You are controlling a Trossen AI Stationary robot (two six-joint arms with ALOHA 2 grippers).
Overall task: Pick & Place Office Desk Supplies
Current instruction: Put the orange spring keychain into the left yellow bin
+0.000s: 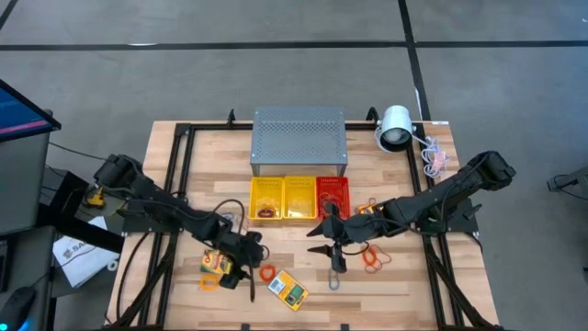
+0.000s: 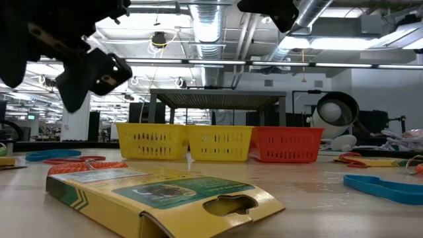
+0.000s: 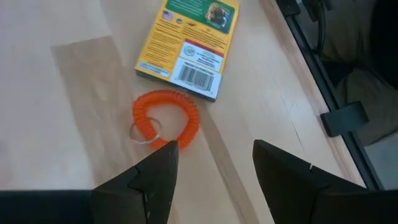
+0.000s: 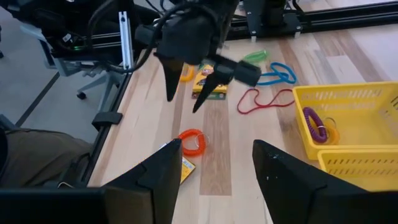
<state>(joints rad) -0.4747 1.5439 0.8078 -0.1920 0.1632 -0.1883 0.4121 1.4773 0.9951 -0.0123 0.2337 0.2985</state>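
- Nearest the low camera lies a yellow-and-green card box [image 2: 165,195], flat at 6 o'clock close to the front edge of the surface [image 1: 386,294].
- At 12 o'clock stands the grey perforated box [image 1: 299,138]; directly in front of it sits a row of mesh baskets [image 1: 299,198], two yellow and one red.
- Left end effector [image 3: 214,168] hovers at 7 o'clock with its fingers spread and nothing between them, just above an orange coil band [image 3: 166,119] that lies beside the card box.
- Right end effector [image 4: 214,165] hangs near the centre, in front of the red basket, fingers also parted and empty, facing the left arm.
- Progress, as I judge it: early. One purple coil [image 4: 315,124] lies in a yellow basket; three card boxes, the orange coil and a scatter of band loops [image 1: 375,257] at 4 o'clock are not yet sorted.
- Room: bare wood between the two arms is narrow, so they could crowd each other; the card box near the front edge leaves little margin for a push.
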